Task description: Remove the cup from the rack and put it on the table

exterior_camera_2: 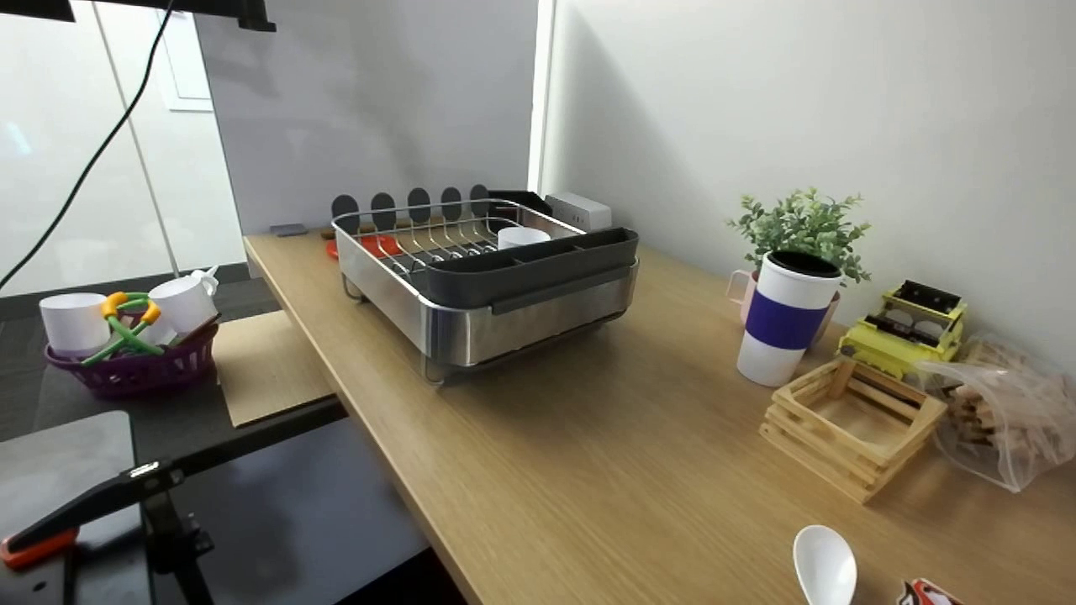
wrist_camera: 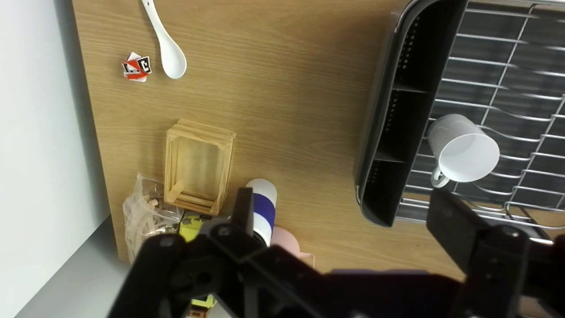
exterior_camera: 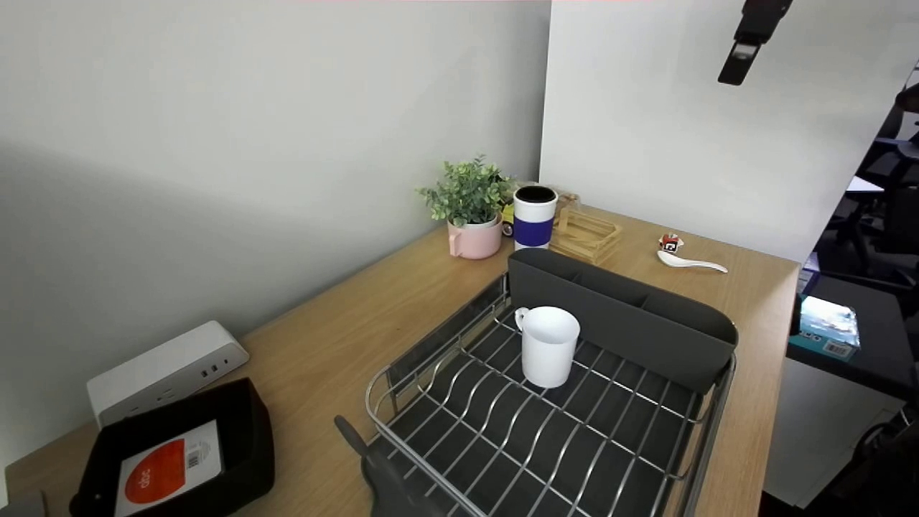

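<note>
Lying leftmost in the wrist view, clear bag [wrist_camera: 145,216]: crumpled, contents pale and hard to make out, near one corner of the table [wrist_camera: 304,88].
Red-and-white scrap [wrist_camera: 137,68]: small, with black marks, just beside the spoon [wrist_camera: 172,57].
Spoon: white, lying on the wood, handle reaching the top edge of that view.
Crate [wrist_camera: 225,170]: slatted, light wood, on the table just beside the bag.
Tumbler [wrist_camera: 265,205]: white with a deep blue band and dark top, upright in both exterior views.
Pink mug [wrist_camera: 284,240]: just beside the tumbler, partly hidden; a green plant [exterior_camera: 470,190] rises from it in an exterior view.
Gripper [wrist_camera: 342,216]: released, jaws spread wide with the table showing between them; one finger [exterior_camera: 743,57] hangs near the top of an exterior view.
Utensil holder [exterior_camera: 632,336]: dark grey, three compartments, set along one end of the rack [exterior_camera_2: 382,298].
Cup [wrist_camera: 468,154]: plain white, standing mouth up on the rack's wires, just beside the utensil holder; whether the two touch cannot be told.
Rack: rightmost, thin metal wires over a dark base, standing on the table, partly outside the wrist view.
</note>
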You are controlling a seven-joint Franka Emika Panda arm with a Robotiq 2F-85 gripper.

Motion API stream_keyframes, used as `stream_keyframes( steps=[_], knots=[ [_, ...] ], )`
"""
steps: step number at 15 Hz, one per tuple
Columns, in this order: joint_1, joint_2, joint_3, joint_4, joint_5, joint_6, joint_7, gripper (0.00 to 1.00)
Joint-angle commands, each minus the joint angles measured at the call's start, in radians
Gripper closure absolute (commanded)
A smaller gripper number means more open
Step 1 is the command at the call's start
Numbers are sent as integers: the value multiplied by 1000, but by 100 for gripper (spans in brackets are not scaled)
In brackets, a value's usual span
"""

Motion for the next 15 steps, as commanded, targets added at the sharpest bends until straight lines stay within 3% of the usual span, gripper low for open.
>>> stream_keyframes(
  steps=[1,10,15],
  knots=[
    [10,55,18,68,-33,-65,-22,0],
    [51,144,61,158,-74,-127,3,0],
    [73,218,78,254,-20,-110,75,0]
  ],
)
